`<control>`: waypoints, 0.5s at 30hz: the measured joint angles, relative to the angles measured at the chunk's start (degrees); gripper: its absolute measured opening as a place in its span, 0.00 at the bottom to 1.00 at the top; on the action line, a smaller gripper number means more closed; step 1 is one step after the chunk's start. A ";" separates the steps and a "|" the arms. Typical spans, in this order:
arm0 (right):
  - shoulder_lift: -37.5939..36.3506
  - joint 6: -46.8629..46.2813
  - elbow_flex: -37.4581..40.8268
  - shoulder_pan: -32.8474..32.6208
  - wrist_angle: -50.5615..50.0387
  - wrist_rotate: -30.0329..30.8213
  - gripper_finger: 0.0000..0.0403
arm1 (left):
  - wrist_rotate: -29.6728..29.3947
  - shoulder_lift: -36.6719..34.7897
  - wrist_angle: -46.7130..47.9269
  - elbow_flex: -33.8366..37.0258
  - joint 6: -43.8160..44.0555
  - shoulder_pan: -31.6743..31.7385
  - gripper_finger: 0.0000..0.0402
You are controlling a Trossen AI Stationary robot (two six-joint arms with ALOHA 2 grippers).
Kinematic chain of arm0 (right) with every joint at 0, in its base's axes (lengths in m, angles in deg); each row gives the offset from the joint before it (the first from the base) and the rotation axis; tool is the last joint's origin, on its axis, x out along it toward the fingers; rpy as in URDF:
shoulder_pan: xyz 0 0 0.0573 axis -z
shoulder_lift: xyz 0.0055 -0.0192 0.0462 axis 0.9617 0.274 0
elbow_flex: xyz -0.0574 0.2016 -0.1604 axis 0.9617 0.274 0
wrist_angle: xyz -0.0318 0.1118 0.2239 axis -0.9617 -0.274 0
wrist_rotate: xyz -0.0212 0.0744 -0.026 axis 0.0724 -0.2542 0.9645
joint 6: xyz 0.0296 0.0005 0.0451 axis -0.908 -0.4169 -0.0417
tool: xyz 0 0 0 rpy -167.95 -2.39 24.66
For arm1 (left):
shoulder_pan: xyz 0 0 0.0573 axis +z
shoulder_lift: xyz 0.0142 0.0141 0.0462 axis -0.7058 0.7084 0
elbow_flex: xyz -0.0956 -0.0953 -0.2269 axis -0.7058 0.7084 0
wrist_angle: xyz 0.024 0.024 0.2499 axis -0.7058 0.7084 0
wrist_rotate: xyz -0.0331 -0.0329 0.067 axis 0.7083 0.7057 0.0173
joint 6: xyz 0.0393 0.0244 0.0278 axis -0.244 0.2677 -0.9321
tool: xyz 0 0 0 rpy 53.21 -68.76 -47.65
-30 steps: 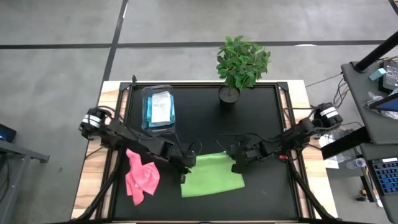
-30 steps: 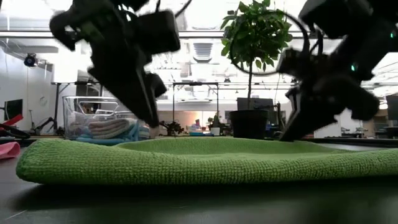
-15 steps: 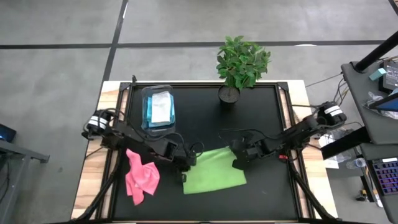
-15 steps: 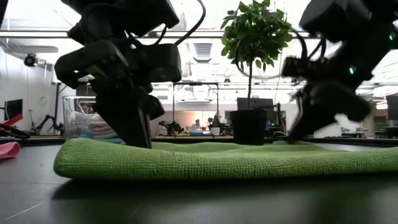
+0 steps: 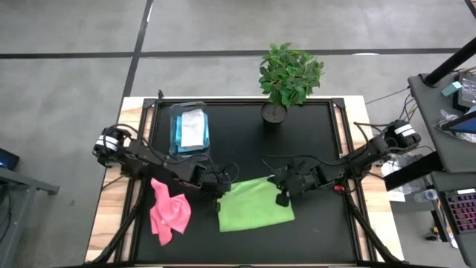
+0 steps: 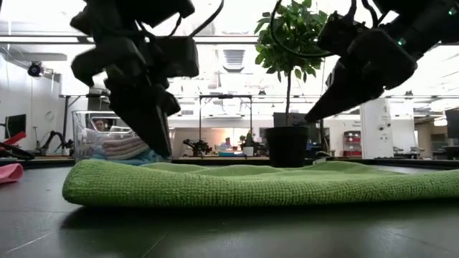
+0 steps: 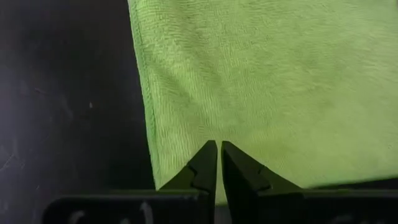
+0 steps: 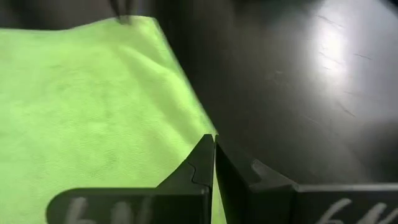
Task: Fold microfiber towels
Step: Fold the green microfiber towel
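Observation:
A lime green towel [image 5: 255, 205] lies flat and folded on the black table, front centre; it fills the low view [image 6: 251, 183]. My left gripper [image 7: 219, 144] is shut, its tips down at the towel's far left corner [image 5: 224, 187]. My right gripper [image 8: 213, 138] is shut and hangs above the towel's right edge [image 5: 281, 197], clear of it in the low view [image 6: 310, 119]. A pink towel [image 5: 169, 212] lies crumpled at the front left. Light blue and pale towels lie in the clear bin [image 5: 188, 130]. My left gripper sets its shut fingertips [image 6: 162, 152] on the green towel's top [image 7: 205, 118], a little in from its left edge near the far left corner. The fingers slant down from above and from the table's left. The towel lies flat on the table.
A potted plant [image 5: 286, 74] stands at the far edge, right of centre. The clear bin stands at the far left. Bare black table shows between the plant and the green towel and at the front right [image 5: 320, 231].
My right gripper has risen off the green towel's right side and now hangs clear above it. My left gripper has come down onto the towel's far left corner. The towel's left end has drawn in a little toward the right; it stays flat.

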 joint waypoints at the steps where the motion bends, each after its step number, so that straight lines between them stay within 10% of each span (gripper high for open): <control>1: 0.68 0.45 0.09 -0.30 0.99 -0.16 0.02 | -0.12 0.30 -1.88 0.76 0.02 0.05 0.02; 15: 14.17 -4.51 0.18 -0.64 4.82 -2.21 0.02 | -5.45 2.37 -5.22 4.08 2.26 2.28 0.02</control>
